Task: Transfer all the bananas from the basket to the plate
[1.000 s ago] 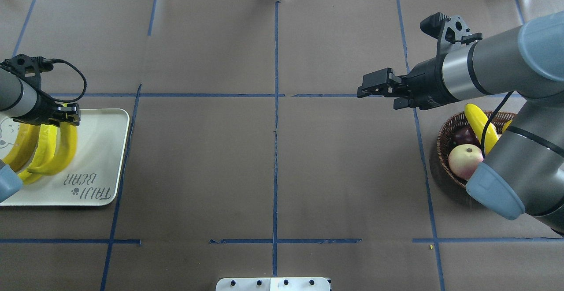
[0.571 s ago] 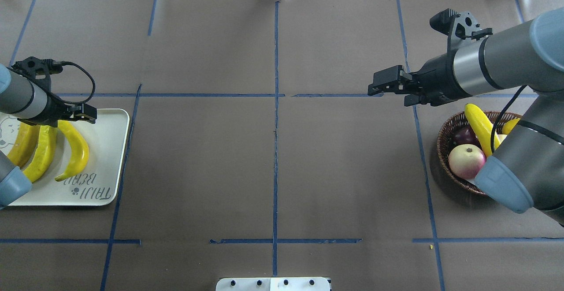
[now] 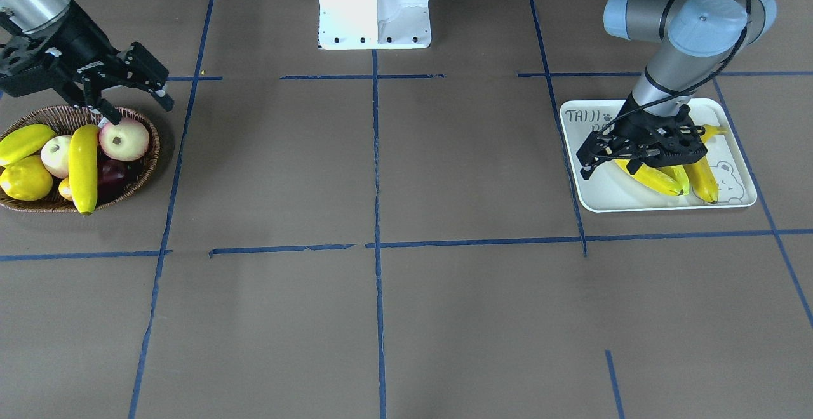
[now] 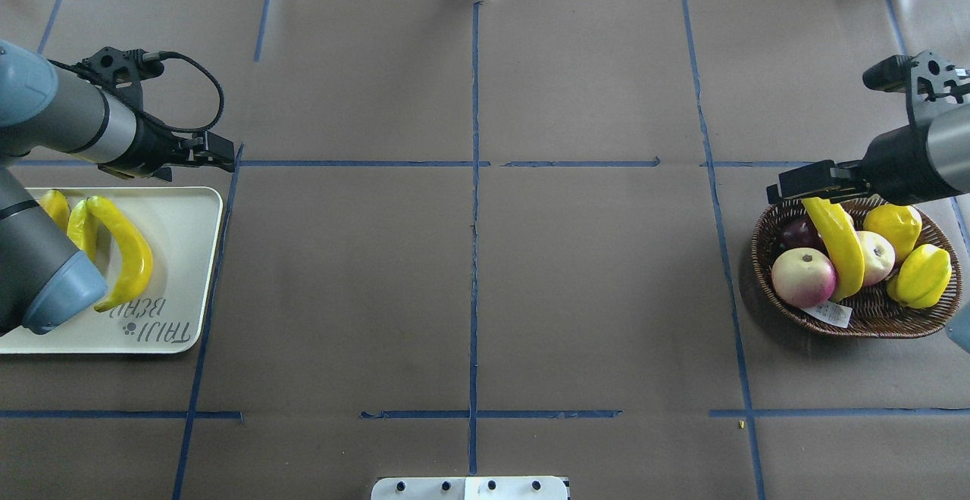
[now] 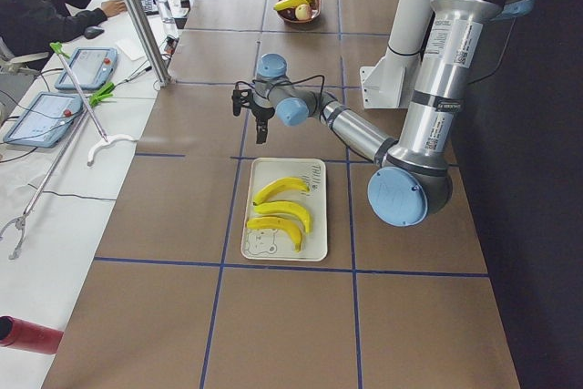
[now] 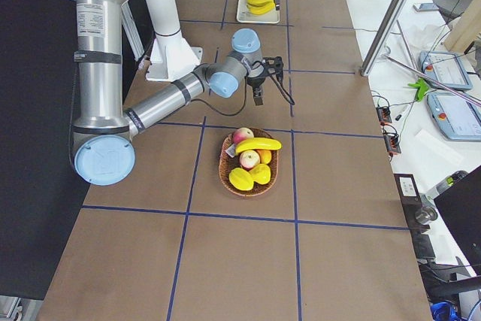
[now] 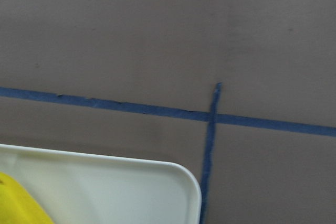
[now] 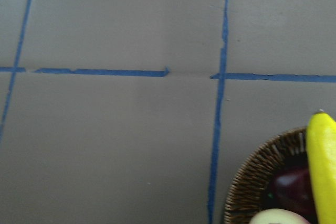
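Plate (image 4: 189, 257): the left end is cut off by the overhead view's edge and covered by the left arm (image 4: 45, 288).
Plate bananas (image 4: 129, 250): two of three are largely covered by that arm overhead.
Basket (image 8: 252, 182): only a piece of rim is caught in the right wrist view.
Basket banana (image 8: 323, 166): cut off there by the right and lower edges.
Dark fruit (image 4: 796, 233): mostly hidden by banana and apple (image 4: 803, 276); its kind cannot be told.
Tag (image 4: 827, 314): print too small to be read.

My right jaws hang over the counter (image 6: 240, 261) just beyond the basket (image 6: 223, 171), where one banana (image 6: 258, 143) lies across apples (image 6: 242, 136) and yellow fruit (image 6: 241, 179). Far away, more bananas (image 6: 261, 1) sit on the plate (image 6: 259, 19).
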Robot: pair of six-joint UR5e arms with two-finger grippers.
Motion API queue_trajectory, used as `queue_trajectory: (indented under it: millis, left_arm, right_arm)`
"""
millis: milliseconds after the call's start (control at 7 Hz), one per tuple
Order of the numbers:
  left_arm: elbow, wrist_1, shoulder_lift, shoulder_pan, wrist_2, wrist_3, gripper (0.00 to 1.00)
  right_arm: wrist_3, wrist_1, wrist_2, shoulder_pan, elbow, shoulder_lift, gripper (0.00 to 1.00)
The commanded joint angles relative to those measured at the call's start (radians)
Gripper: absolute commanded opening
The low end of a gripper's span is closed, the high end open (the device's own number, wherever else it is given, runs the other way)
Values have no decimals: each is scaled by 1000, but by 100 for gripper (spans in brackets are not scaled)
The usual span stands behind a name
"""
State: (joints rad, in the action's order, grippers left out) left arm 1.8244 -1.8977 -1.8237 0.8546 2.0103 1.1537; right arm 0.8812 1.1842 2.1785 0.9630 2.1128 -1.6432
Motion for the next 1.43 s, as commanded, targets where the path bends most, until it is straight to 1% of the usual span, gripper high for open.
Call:
queue_trajectory:
  millis: [0, 286, 429, 571, 714, 857, 1143, 1286]
  left_arm:
    - [-5, 20, -63, -34, 7, 65, 100]
    - [-17, 20, -94, -68, 2, 95, 100]
    - [-19, 20, -95, -77, 4, 95, 100]
    - [-20, 20, -95, -86, 2, 95, 100]
    - [-30, 19, -101, -88, 1, 95, 100]
    - [-36, 17, -112, -94, -22, 95, 100]
    - [-45, 17, -129, -94, -25, 112, 100]
    - [-43, 17, -129, -94, -25, 112, 100]
  right_arm:
    - [-109, 14, -32, 17, -57, -70, 100]
    - [-148, 14, -83, 8, -140, -63, 99]
    - [-145, 15, -101, -38, -172, -53, 99]
    - [-145, 14, -145, -79, -191, -52, 98]
    - [-145, 14, -163, -98, -194, -53, 98]
    - [-148, 14, -154, -96, -194, -53, 95]
    - [-149, 12, -149, -92, -197, -56, 86]
    - [-148, 14, -147, -90, -195, -58, 72]
